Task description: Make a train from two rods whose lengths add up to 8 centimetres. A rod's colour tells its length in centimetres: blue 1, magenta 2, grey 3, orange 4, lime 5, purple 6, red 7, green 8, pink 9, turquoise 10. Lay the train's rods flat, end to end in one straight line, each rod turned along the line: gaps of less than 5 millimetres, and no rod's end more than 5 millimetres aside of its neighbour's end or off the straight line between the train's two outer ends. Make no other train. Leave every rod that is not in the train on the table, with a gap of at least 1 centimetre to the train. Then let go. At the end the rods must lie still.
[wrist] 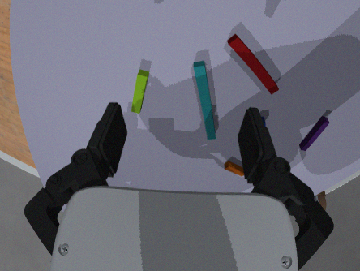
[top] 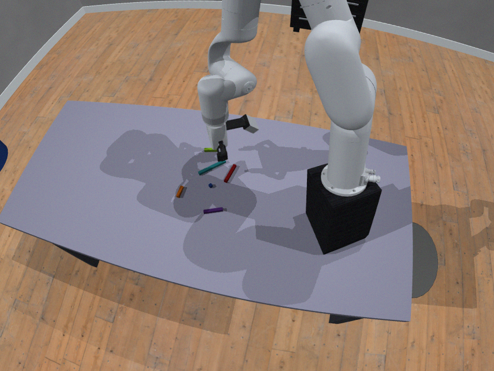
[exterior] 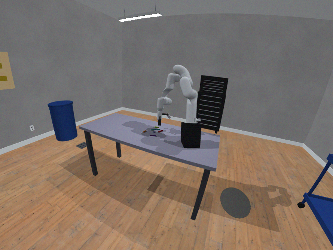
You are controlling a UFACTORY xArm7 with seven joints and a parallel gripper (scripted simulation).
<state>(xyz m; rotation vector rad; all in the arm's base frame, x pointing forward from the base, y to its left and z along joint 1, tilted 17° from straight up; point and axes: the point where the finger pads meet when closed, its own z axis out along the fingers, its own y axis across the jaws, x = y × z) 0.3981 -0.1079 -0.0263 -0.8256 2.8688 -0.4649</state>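
Observation:
Several rods lie flat and apart on the lilac table. A red rod (top: 230, 173) (wrist: 252, 63) lies right of a turquoise rod (top: 211, 168) (wrist: 205, 99). A small blue rod (top: 210, 185) sits below them, partly hidden behind a finger in the wrist view (wrist: 263, 122). A lime rod (top: 208, 149) (wrist: 140, 90), an orange rod (top: 180, 191) (wrist: 234, 167) and a purple rod (top: 212, 210) (wrist: 314, 132) lie around them. My gripper (top: 221, 153) (wrist: 182, 119) is open and empty, above the table just right of the lime rod and above the turquoise rod's end.
The arm's black base block (top: 342, 207) stands on the table's right part. The table's far edge (top: 159, 106) runs behind the rods. A black shelf unit (exterior: 212, 103) stands behind the table and a blue barrel (exterior: 62, 120) on the floor at the left.

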